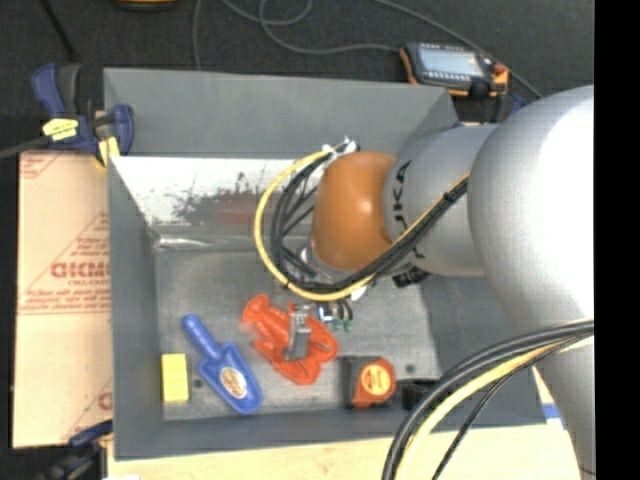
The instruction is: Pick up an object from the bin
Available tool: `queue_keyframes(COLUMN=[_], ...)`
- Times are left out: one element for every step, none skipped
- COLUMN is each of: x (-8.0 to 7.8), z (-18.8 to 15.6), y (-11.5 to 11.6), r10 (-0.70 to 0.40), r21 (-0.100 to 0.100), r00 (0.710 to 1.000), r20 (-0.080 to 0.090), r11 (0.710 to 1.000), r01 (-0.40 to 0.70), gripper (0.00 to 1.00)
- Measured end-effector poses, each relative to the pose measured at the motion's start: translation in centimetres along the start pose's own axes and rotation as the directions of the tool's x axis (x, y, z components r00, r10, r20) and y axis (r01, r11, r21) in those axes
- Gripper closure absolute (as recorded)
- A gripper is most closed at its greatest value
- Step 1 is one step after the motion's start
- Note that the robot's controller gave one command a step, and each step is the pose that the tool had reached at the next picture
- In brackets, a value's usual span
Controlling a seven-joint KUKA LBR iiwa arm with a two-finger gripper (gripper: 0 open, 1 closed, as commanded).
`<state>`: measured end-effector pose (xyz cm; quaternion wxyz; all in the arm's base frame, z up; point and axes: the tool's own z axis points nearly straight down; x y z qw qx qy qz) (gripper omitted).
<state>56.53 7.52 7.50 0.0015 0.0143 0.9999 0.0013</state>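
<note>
The claw (299, 340) is low over the orange plastic thing (265, 323) at lower centre of the frame; spread or pinching, I cannot tell. A blue scoop (222, 368) lies just left.

Robotics lab: KUKA arm (500, 198), grey metal bin (130, 298), orange-black handheld unit (452, 66) beside.

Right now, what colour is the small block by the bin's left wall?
Yellow. The block shows best in the camera view, left of the blue tool.

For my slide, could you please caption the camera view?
Gripper over an orange plastic thing mid-bin, beside blue scoop and tape measure.
</note>
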Motion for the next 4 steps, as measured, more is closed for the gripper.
queue_keyframes(x=[3.4, 3.3, -0.3, -1.7], z=[-0.5, -0.5, -5.8, -8.8], y=[-9.0, -9.0, -7.8, -8.2], r10=[-0.046, -0.046, -0.053, -0.04], r21=[0.004, 0.004, 0.003, 0.003], r00=[0.999, 0.999, 0.999, 0.999], r20=[-0.002, -0.002, -0.004, 0.008], r11=[0.999, 0.999, 0.999, 0.999], r01=[0.046, 0.046, 0.053, 0.04], gripper=[1.0, 1.0, 1.0, 1.0])
